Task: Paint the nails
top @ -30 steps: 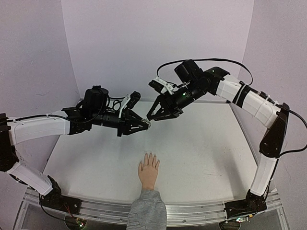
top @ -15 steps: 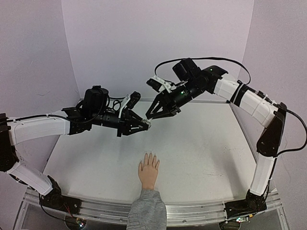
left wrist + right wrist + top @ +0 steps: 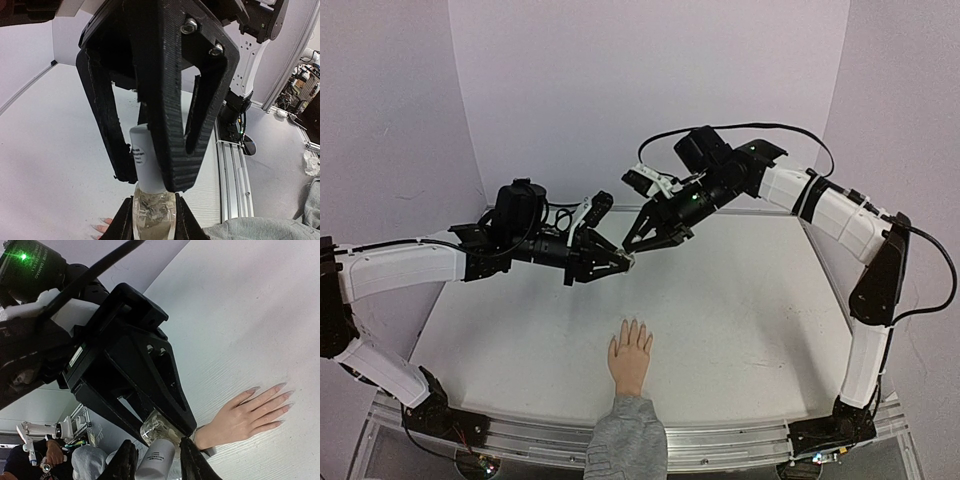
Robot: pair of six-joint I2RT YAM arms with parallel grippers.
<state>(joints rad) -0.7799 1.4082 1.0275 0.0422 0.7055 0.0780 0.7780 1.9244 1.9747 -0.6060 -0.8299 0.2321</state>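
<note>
My left gripper [image 3: 620, 263] is shut on a small clear bottle [image 3: 153, 222] and holds it above the table, its white cap [image 3: 144, 160] pointing away. My right gripper [image 3: 634, 246] is open, and its fingers [image 3: 172, 125] straddle the cap with small gaps on both sides. The right wrist view shows the cap [image 3: 158, 460] between my right fingertips [image 3: 191, 460]. A flesh-coloured hand [image 3: 630, 356] with a grey sleeve cuff [image 3: 628, 440] lies flat near the front edge. Its pale nails [image 3: 633, 325] point towards the back; they also show in the right wrist view [image 3: 282, 390].
The white table [image 3: 750, 300] is enclosed by pale purple walls at the back and sides. An aluminium rail [image 3: 740, 440] runs along the near edge between the arm bases.
My right gripper has moved left and in towards the bottle; its fingers now straddle the cap. The left arm, the bottle and the hand have not moved.
</note>
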